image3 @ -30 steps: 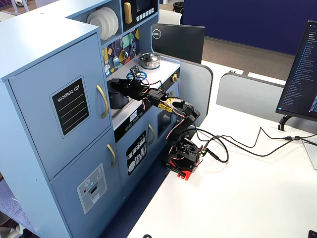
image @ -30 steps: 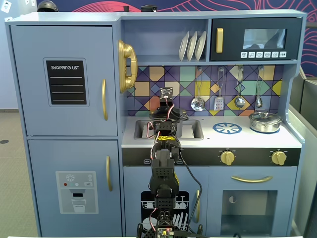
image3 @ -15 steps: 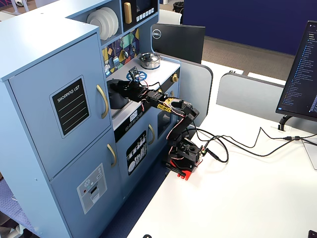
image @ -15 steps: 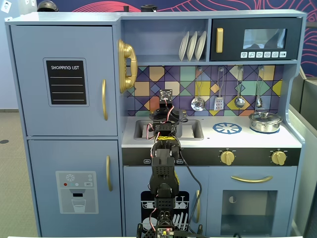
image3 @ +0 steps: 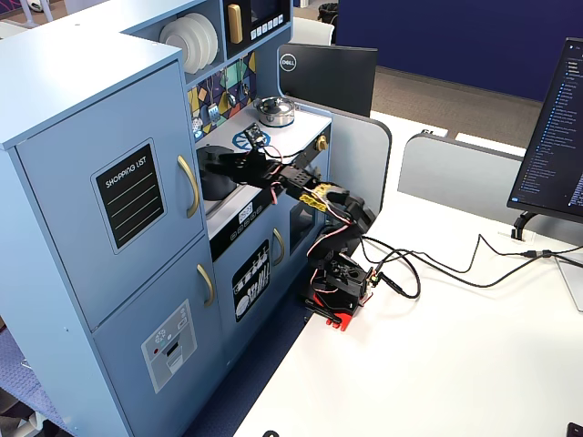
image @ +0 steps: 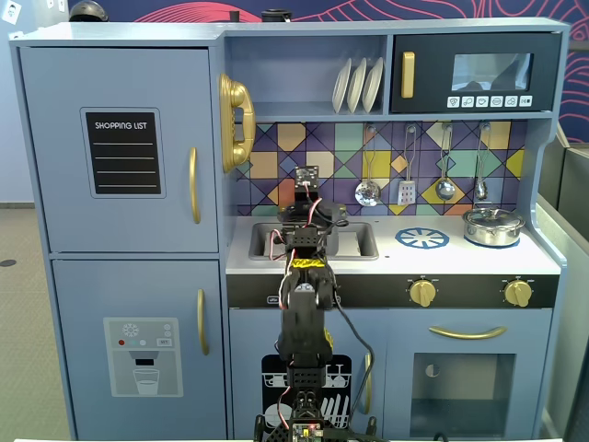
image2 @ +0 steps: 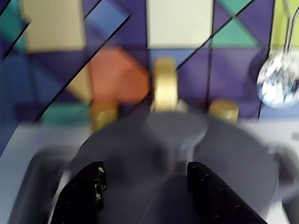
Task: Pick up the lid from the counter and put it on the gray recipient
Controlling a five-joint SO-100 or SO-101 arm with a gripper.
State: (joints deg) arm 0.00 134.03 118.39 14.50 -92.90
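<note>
Gripper (image2: 145, 186) over the sink (image: 354, 241), fingers (image2: 86, 184) spread apart either side of the blurred dark-gray lid (image2: 224, 163), lid low in sink area before gold faucet (image2: 165, 84), contact unclear, gray recipient not distinguishable.

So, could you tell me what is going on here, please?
A small robot arm on the desk is reaching into a toy kitchen, over its sink. In the wrist view its gripper is open, fingers either side of the knob on a dark gray lid, which looks to be on the gray pot already, though the picture is blurred. A silver pot sits on the stove.
</note>
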